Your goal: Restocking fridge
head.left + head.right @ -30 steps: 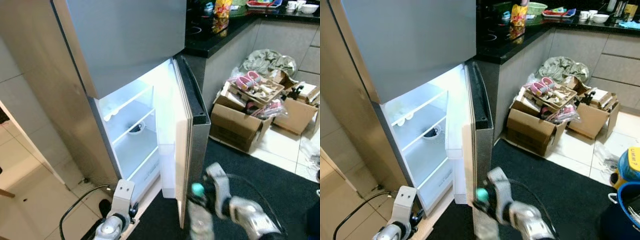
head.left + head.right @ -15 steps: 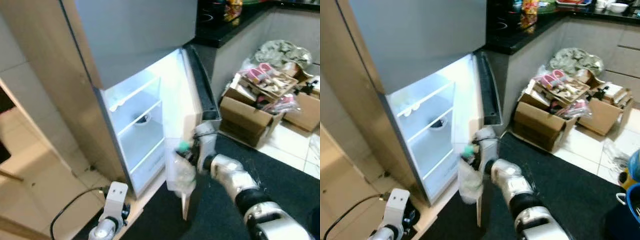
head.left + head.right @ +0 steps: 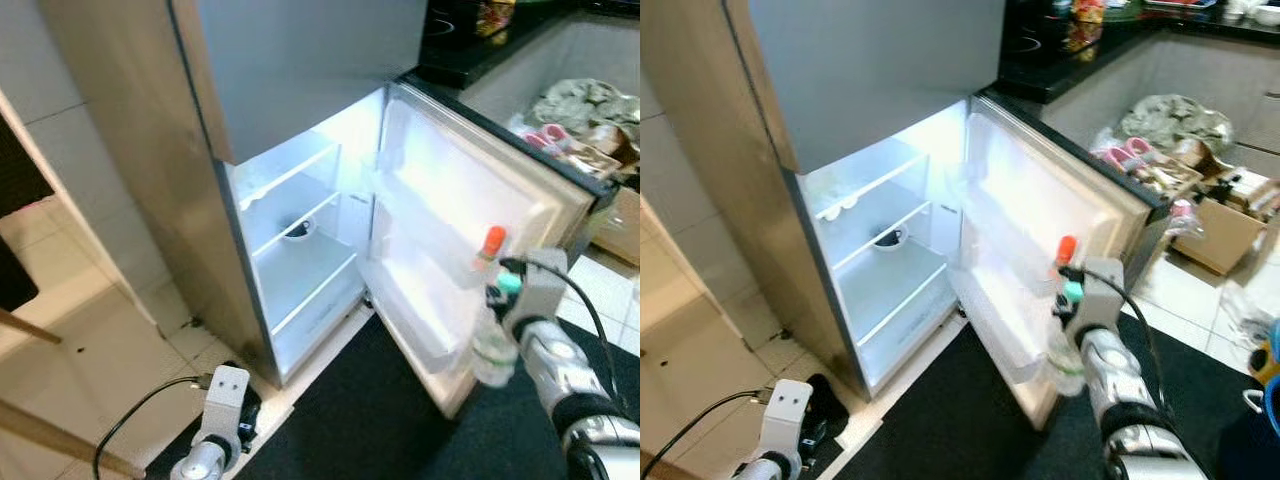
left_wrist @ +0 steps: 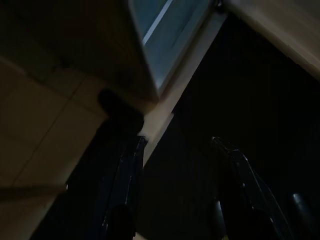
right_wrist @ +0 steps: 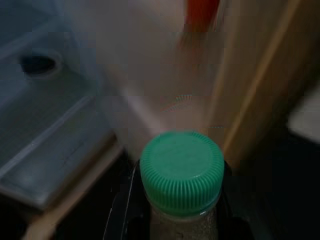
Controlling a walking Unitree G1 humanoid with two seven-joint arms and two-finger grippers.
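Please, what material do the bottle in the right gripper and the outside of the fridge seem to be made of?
The bottle, held in the right gripper, looks like clear, thin plastic: you see through its body, and its green cap is ribbed. The fridge outside looks like brushed metal, grey with a soft sheen, though it may be coated.

Head eyes look down at open fridge (image 3: 300, 260); wrist cameras sit close.

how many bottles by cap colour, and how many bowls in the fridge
green-capped bottle, held in the right gripper beside the open door: 1
orange-capped bottle, standing in the door shelf: 1
bowl, on the lowest fridge shelf: 1
total: 3
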